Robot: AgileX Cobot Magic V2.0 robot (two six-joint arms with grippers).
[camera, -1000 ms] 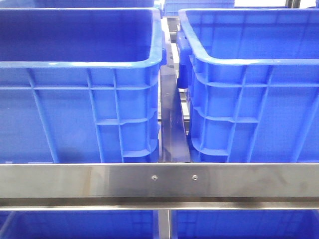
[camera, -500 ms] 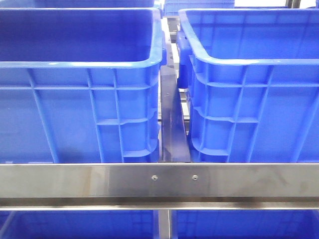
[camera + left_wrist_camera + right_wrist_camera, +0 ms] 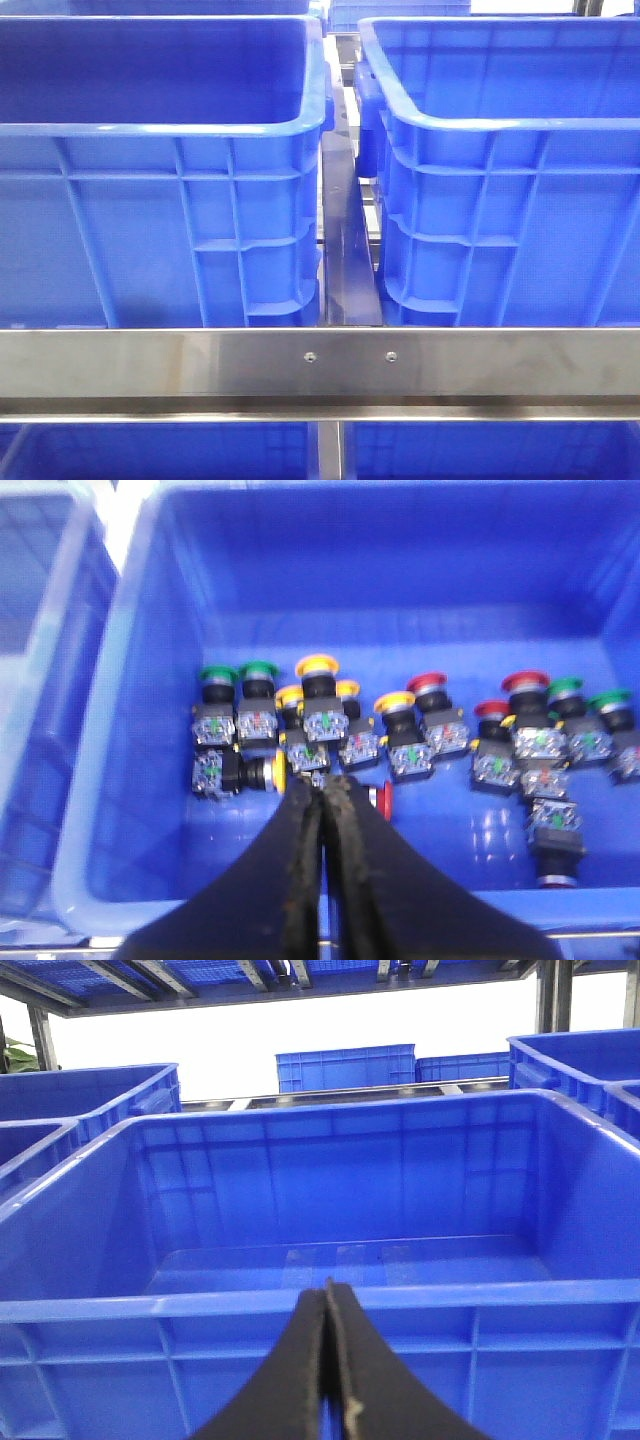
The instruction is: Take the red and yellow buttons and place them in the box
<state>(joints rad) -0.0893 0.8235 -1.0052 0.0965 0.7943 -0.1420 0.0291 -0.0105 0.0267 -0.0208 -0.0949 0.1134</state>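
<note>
A: Blue plastic fills the front view: two big ribbed crates, the left crate and the right crate, with thick rounded rims, side by side behind a brushed steel rail. A narrow dark gap runs between them. No arm shows here.

B: Over the right wrist, an empty box, smooth glossy floor, ribbed walls. The right gripper hangs at its near rim, jaws pressed together with nothing between them.

A: And the left wrist camera looks down into another crate with a scatter of push-buttons on its floor. Each has a domed cap on a blocky black-and-clear body.

B: The left gripper has its jaws closed tip to tip, empty, dark rubbery pads looking worn. The tips sit right at the near edge of the cluster.

A: A red button lies on its side just beside those tips. A yellow button stands upright a little beyond them. More red caps stand further along, well apart from the jaws.

B: Green caps too, at both ends. The view is a bit blurred.
</note>
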